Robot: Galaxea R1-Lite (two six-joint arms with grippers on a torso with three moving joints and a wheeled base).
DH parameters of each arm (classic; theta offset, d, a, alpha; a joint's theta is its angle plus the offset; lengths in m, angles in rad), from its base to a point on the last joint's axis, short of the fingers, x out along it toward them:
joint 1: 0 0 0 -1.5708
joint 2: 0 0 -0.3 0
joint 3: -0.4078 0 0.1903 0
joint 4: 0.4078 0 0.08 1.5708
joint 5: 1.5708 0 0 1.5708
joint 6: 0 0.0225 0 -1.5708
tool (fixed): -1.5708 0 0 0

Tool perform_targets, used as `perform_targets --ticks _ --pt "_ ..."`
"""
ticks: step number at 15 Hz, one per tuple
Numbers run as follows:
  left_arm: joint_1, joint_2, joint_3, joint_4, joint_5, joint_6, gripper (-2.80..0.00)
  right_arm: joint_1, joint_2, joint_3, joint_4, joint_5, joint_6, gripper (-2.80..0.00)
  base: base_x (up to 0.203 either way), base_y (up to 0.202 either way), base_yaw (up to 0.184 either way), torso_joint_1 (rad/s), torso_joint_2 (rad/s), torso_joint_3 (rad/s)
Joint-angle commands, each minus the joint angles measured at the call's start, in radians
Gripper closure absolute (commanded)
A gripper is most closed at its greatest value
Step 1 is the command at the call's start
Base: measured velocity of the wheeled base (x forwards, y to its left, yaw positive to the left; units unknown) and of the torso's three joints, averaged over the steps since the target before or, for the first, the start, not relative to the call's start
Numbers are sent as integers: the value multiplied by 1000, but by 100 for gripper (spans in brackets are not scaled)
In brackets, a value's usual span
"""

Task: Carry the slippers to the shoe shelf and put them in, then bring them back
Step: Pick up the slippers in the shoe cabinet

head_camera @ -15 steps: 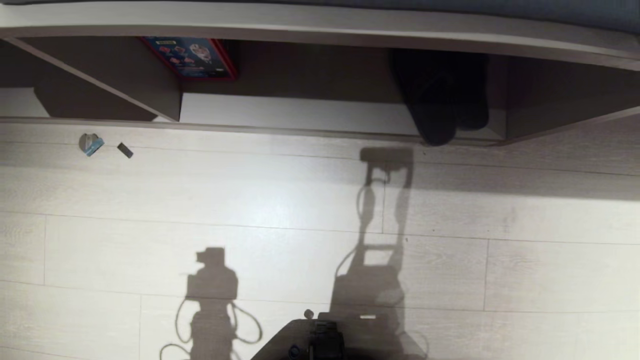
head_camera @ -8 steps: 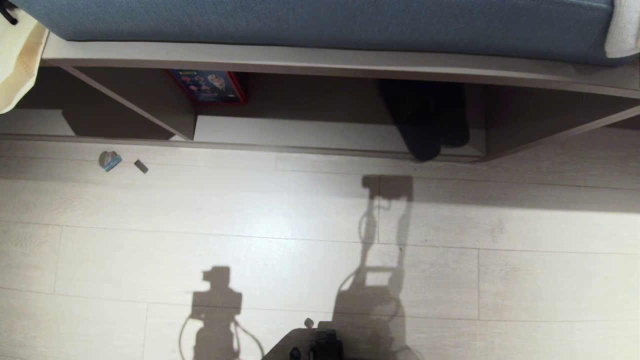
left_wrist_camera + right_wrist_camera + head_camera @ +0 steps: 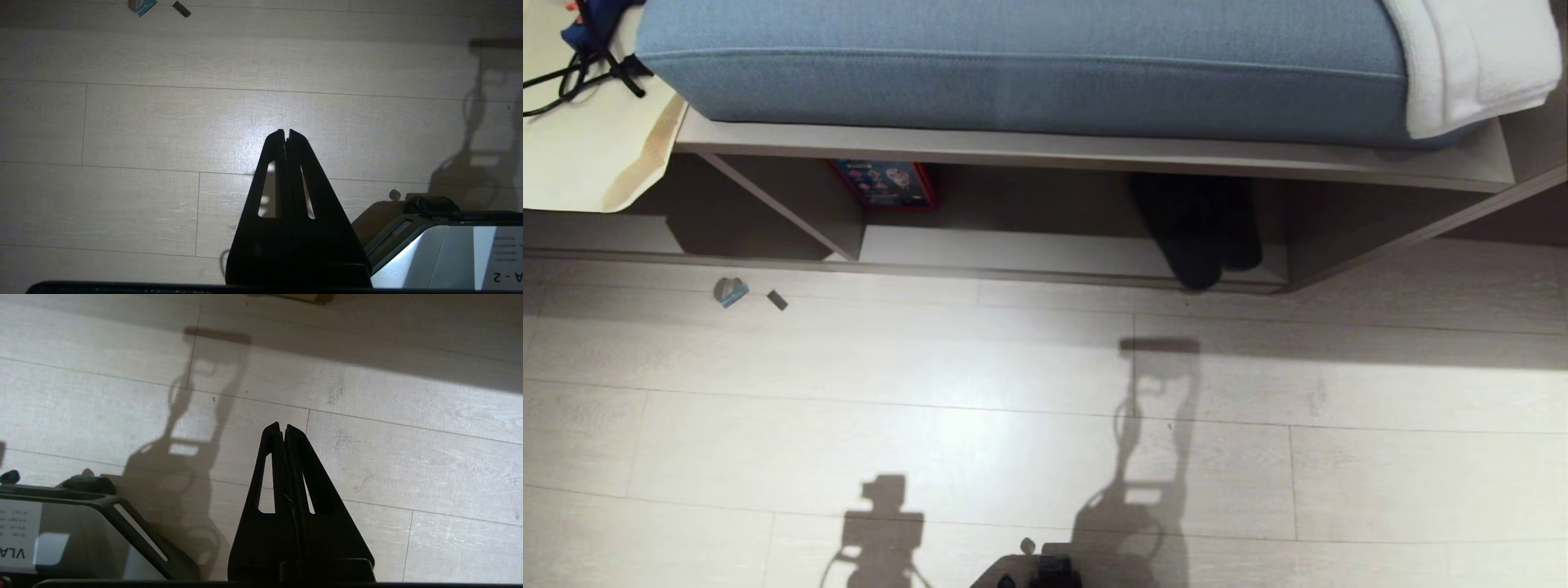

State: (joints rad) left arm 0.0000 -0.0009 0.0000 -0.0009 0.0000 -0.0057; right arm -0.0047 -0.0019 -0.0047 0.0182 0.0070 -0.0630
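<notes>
Head view: the slippers [image 3: 1196, 237] lie side by side inside the shoe shelf [image 3: 1062, 253], at the right end of the wide cubby, close to its right wall, toes toward the front edge. A colourful box [image 3: 886, 183] stands at the back of the same cubby, near the divider [image 3: 792, 208]. A blue cushion [image 3: 1029, 65] lies on top of the unit, with a white towel [image 3: 1474, 57] at its right end. Two small bits of debris [image 3: 743, 294] lie on the pale wood floor [image 3: 931, 425] in front of the shelf. Neither arm appears here.

Left wrist view: the left gripper [image 3: 287, 134] points down at bare floor, fingers pressed together, empty. The robot base [image 3: 441, 249] shows beside it.

Right wrist view: the right gripper [image 3: 282, 428] likewise hangs over the floor, fingers pressed together, grasping nothing, well apart from the slippers.
</notes>
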Motion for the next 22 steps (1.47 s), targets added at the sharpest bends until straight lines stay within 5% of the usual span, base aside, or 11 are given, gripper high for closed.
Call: perform_targets --ticks 1,22 --pt "0 1 0 -1 0 0 0 0 3 2 -2 1 -1 0 0 0 0 6 5 197" --pt "0 1 0 -1 0 0 0 0 3 3 -11 1 2 0 0 0 0 2 1 202"
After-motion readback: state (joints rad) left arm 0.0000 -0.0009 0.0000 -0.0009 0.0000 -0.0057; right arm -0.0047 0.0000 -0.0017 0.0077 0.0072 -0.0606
